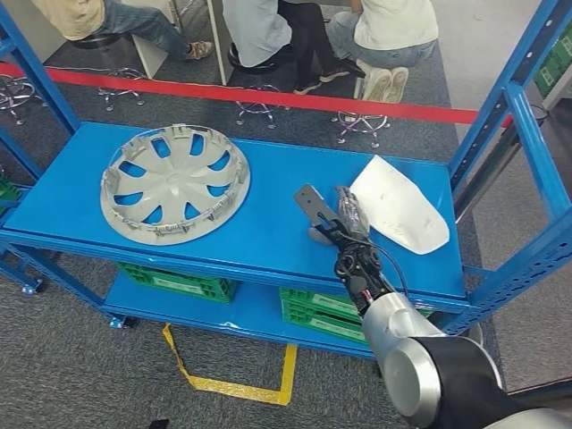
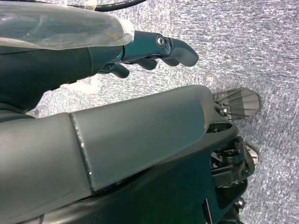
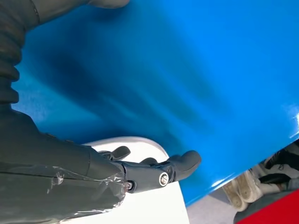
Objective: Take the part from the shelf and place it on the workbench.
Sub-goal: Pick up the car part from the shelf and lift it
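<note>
The right hand point(image 1: 335, 223) is extended over the blue shelf point(image 1: 270, 214), fingers apart and nothing gripped; the white part point(image 1: 399, 214) lies just beside it, under its fingertips point(image 3: 183, 163). The silver wheel cover point(image 1: 174, 182) lies well apart. The left hand point(image 2: 155, 51) hangs over carpet, its fingers loosely spread and nothing held.

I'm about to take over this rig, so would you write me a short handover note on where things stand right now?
Right hand: over the blue shelf, beside the white part, fingers apart, nothing gripped.
Left hand: hanging over the grey carpet, holding nothing.
The white part lies on the shelf's right end; a silver wheel cover lies on the left.
Done: the reach to the shelf.
Left: grasp, lift, carry to the workbench.
</note>
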`<state>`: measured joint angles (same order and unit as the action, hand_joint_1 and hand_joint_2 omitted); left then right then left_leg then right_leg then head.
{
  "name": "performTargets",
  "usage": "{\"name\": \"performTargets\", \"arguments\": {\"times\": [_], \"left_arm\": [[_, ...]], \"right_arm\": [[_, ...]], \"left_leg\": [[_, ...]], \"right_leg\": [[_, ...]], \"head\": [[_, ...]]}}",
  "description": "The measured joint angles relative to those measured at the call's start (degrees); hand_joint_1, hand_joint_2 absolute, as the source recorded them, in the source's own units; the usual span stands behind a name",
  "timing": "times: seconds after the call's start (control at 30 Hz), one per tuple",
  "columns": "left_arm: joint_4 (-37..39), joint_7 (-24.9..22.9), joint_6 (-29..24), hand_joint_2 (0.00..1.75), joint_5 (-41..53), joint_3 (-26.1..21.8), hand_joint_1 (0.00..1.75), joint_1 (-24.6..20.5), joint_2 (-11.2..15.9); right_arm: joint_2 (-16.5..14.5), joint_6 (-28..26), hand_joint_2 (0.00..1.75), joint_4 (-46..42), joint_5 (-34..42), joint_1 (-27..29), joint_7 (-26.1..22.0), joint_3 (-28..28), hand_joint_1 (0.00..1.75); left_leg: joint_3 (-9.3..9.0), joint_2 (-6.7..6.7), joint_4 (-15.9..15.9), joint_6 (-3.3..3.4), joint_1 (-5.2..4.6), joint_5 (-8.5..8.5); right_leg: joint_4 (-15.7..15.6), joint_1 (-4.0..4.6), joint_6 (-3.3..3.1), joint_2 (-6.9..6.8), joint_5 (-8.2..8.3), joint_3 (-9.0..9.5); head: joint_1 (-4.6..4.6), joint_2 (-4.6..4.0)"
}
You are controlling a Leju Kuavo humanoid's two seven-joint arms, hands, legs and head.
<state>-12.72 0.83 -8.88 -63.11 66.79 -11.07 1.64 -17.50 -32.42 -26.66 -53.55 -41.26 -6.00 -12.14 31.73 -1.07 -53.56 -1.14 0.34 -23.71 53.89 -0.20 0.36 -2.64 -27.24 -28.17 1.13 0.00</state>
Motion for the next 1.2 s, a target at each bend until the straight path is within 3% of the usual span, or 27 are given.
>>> {"name": "performTargets", "arguments": {"times": [0.13,0.27,0.63,0.77,1.0,1.2], "left_arm": [[0.0,0.0,0.1,0.00,0.0,0.0,0.00,0.0,0.0],[0.0,0.1,0.3,0.00,0.0,0.0,0.00,0.0,0.0],[0.0,0.2,0.3,0.00,0.0,0.0,0.00,0.0,0.0],[0.0,0.2,0.3,0.00,0.0,0.0,0.00,0.0,0.0],[0.0,0.2,0.3,0.00,0.1,0.0,0.00,0.0,0.0],[0.0,0.2,0.3,0.00,0.2,0.0,0.00,0.1,0.0]], "right_arm": [[1.7,0.7,1.75,-2.6,3.4,0.5,3.0,8.0,0.00],[3.1,0.8,0.00,-4.5,4.8,0.8,4.4,14.5,0.00],[6.4,1.2,0.00,-8.7,7.7,1.7,6.7,26.6,0.00],[6.9,1.2,1.75,-9.3,7.8,1.9,6.8,28.8,0.00],[8.1,0.7,1.75,-10.1,9.0,2.0,8.0,32.5,0.00],[10.2,1.8,1.75,-12.8,8.6,1.6,12.8,36.9,0.00]], "left_leg": [[0.00,-0.03,0.0,0.00,0.00,0.00],[0.00,-0.03,0.0,0.00,0.00,0.00],[0.00,-0.03,0.0,0.00,0.00,0.00],[0.00,-0.03,0.0,0.00,0.00,0.00],[0.00,-0.03,0.0,0.00,0.00,0.00],[0.00,-0.02,0.0,0.00,0.00,0.00]], "right_leg": [[0.0,0.00,0.00,0.03,0.00,0.00],[0.0,0.01,0.00,0.03,0.00,-0.01],[0.0,0.01,0.00,0.03,0.00,-0.01],[0.0,0.01,0.00,0.03,0.00,-0.01],[0.0,0.01,0.00,0.03,0.00,0.00],[0.0,0.01,0.00,0.02,0.00,0.00]], "head": [[0.02,0.00],[-0.02,0.00],[0.01,0.01],[0.01,0.00],[-0.01,0.00],[-0.02,0.01]]}}
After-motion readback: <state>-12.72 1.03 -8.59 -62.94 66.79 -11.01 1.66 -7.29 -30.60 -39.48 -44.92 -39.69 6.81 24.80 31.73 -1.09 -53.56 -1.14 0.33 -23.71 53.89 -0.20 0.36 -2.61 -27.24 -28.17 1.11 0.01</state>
